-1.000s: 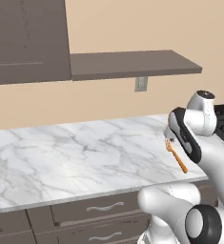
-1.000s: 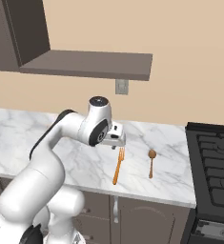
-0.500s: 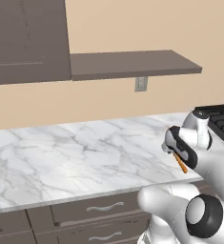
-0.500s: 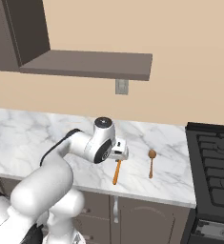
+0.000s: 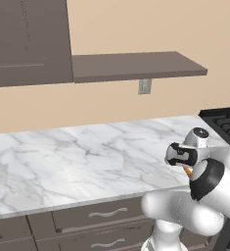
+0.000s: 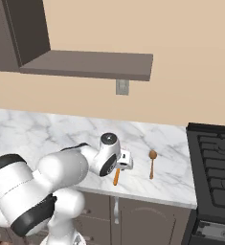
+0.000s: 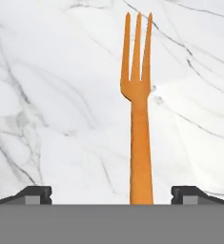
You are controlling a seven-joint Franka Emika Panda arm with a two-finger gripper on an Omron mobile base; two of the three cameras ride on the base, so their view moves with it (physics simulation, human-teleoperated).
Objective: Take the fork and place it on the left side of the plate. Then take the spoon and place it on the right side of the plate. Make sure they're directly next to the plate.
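White marble desk (image 6: pixel 47 134) with grey veins under me, tan wall behind it, a dark floating shelf (image 6: pixel 90 64) up on that wall with a small grey outlet plate (image 6: pixel 122 87) just below it, and dark cabinets (image 5: pixel 26 41) off to one side. Drawers with curved handles (image 5: pixel 106 213) run under the desk front, and a black stove (image 6: pixel 214 158) butts up against the desk's end.

My jaws (image 7: pixel 111 193) are spread wide, nothing clamped. From the hand view the orange fork (image 7: pixel 138 109) lies flat on the marble right between the two fingertips (image 7: pixel 35 193), a bit nearer one of them, handle running back under me and tines pointing straight away. I can't tell if the tips touch the desk.

The right base view gives what the hand view can't: my jaws (image 6: pixel 125 160) sit low over the fork (image 6: pixel 116 177), whose handle end pokes out toward the desk's front edge, and the brown spoon (image 6: pixel 152 162) lies near them on the stove side, apart from the fork. In the left base view my own arm covers most of the fork (image 5: pixel 187 170); just a sliver of orange shows.
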